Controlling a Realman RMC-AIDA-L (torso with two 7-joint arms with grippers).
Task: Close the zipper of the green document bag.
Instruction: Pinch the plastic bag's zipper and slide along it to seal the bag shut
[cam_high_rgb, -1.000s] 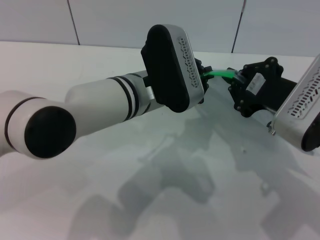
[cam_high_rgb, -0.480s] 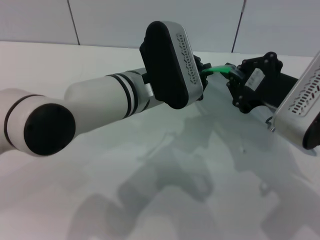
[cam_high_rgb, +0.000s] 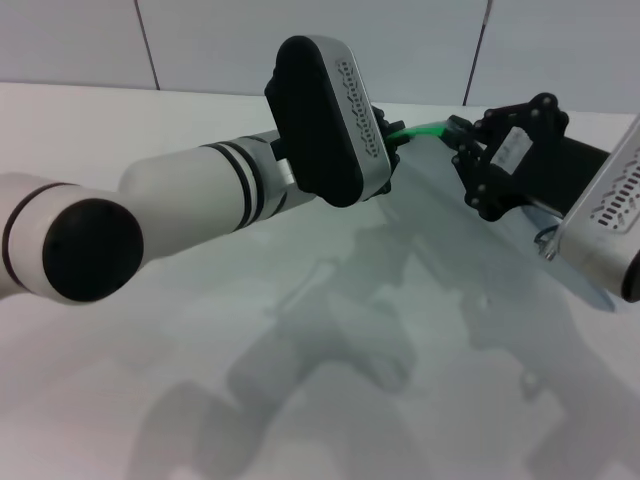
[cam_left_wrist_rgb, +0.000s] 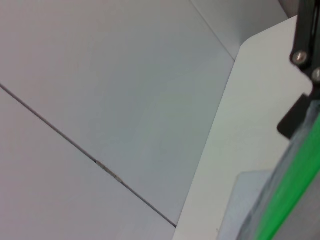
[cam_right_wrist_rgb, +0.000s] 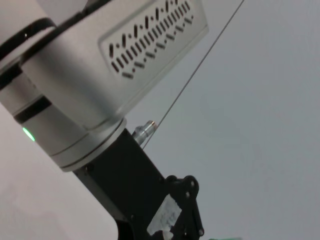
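Head view: thin bright green zipper strip (cam_high_rgb: 425, 128) spanning left gripper (cam_high_rgb: 392, 140) to right gripper (cam_high_rgb: 462, 137) along the white table's far edge; both grippers' fingers closed on it.

Left gripper (cam_high_rgb: 392, 140) mostly hidden behind its wrist — zipper (cam_high_rgb: 422, 129) slider hidden too.

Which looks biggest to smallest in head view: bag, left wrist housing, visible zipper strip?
1. Translucent pale blue-grey plastic document bag.
2. Black-and-silver left wrist housing, though enlarged by nearness to the camera.
3. Thin bright green zipper strip, mostly hidden.

Both arms raised — grippers (cam_high_rgb: 392, 140) (cam_high_rgb: 468, 135) close together
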